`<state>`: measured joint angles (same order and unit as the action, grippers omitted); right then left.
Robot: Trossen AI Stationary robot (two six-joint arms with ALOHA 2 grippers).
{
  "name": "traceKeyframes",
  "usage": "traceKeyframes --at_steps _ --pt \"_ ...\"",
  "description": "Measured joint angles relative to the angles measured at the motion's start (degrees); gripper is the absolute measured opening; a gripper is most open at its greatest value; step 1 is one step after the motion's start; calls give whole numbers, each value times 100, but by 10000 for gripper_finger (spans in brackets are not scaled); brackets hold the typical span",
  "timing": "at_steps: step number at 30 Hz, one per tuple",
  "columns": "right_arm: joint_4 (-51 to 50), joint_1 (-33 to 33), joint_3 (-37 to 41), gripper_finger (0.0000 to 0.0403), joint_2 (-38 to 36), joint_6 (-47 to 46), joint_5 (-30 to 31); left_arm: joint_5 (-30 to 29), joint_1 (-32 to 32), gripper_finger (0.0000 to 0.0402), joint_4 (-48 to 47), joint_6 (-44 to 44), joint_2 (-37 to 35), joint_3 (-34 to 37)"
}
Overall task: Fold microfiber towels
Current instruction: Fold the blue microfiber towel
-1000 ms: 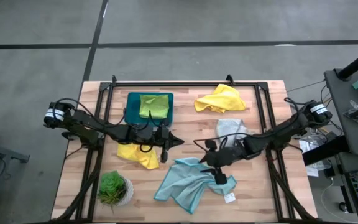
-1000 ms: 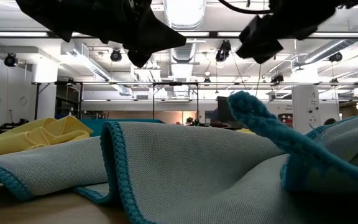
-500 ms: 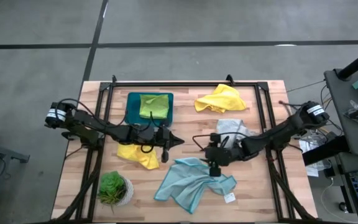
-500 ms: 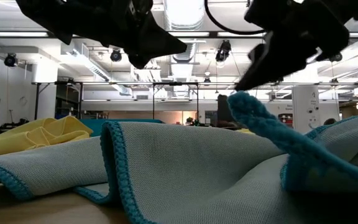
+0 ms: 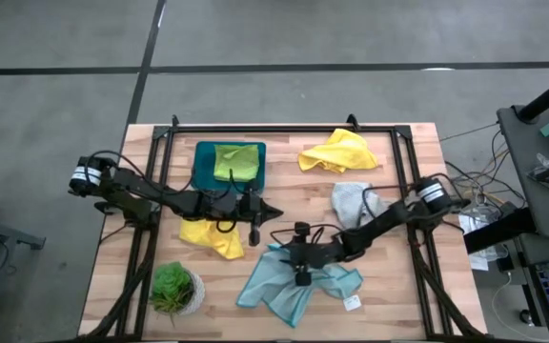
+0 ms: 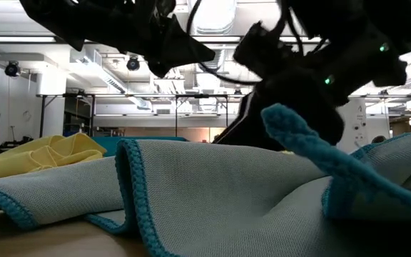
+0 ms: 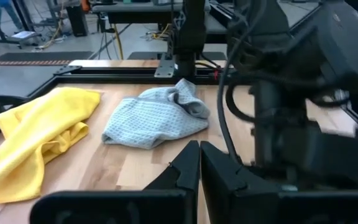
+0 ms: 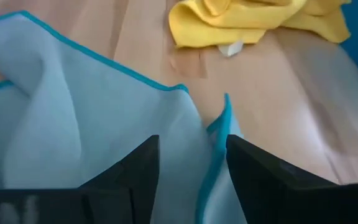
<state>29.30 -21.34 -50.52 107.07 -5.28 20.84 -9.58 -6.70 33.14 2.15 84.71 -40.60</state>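
— So, where was your right gripper [image 8: 188, 180] at that moment?

— I had it low over the light blue towel [image 5: 289, 279], at the near edge of the table [image 5: 389, 305]. My fingers [image 8: 263, 177] stood apart, one on each side of a raised teal-edged fold of that cloth. They were not closed on it; I held nothing.

— And how did the blue towel lie?

— Crumpled and spread, near the front of the table, between the potted plant [image 5: 172, 286] and a small white tag [image 5: 352, 303]. From table height its teal hem [image 6: 130, 187] rose in humps right before the lens.

— What about your left gripper [image 5: 263, 213]?

— I kept that one pinched fully shut, empty, hovering a little farther back toward the table's middle. Just beside it, on my left, lay a yellow towel [image 5: 213, 235] in a loose heap. My right wrist camera saw that same cloth past the blue one.

— And beyond that?

— The pale grey towel [image 5: 353, 200] sat bunched to the right of centre, close by my right arm. My left wrist camera saw it ahead of the closed fingers [image 7: 194, 168], with another yellow cloth beside it.

— The far side?

— A lime green towel [image 5: 236, 161] lay folded in the teal tray [image 5: 202, 157]. The second yellow towel [image 5: 338, 151] was rumpled near the back rail, well apart from the tray.
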Motion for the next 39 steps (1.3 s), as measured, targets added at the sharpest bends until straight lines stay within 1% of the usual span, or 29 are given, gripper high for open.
traceKeyframes --at_steps 5,8,11,15,16,17,20,26,31,34,36,39 --pt "-707 84 -346 174 214 -135 -26 2 -2 0 -18 4 0 0" --pt "-1112 117 -511 159 235 -223 -26 2 0 0 -16 7 -2 0" --pt "-1456 127 -598 120 170 -199 -27 2 0 0 -1 9 -2 0" --pt "-1604 124 -627 36 79 -14 -28 2 0 0 5 9 -4 0" --pt "-1606 124 -627 23 46 33 -26 2 0 0 16 11 -4 -1" --pt "-1603 124 -627 18 5 57 -26 2 -1 0 30 13 -4 0" --pt "-1721 124 -627 11 -166 101 -23 2 -2 0 55 22 -7 0" --pt "-2036 124 -627 8 -709 482 70 4 -2 0 32 44 -9 -2" --pt "-2760 109 -625 8 -1345 803 595 -2 9 0 66 -268 -121 -95" --pt "-3148 113 -593 8 -1786 796 675 -4 9 0 69 -278 -316 -162" --pt "-3277 111 -527 8 -2087 710 672 7 -10 0 -113 -168 -419 -142" --pt "-3294 29 -323 8 -2487 543 646 213 -87 0 -895 175 -598 -123"
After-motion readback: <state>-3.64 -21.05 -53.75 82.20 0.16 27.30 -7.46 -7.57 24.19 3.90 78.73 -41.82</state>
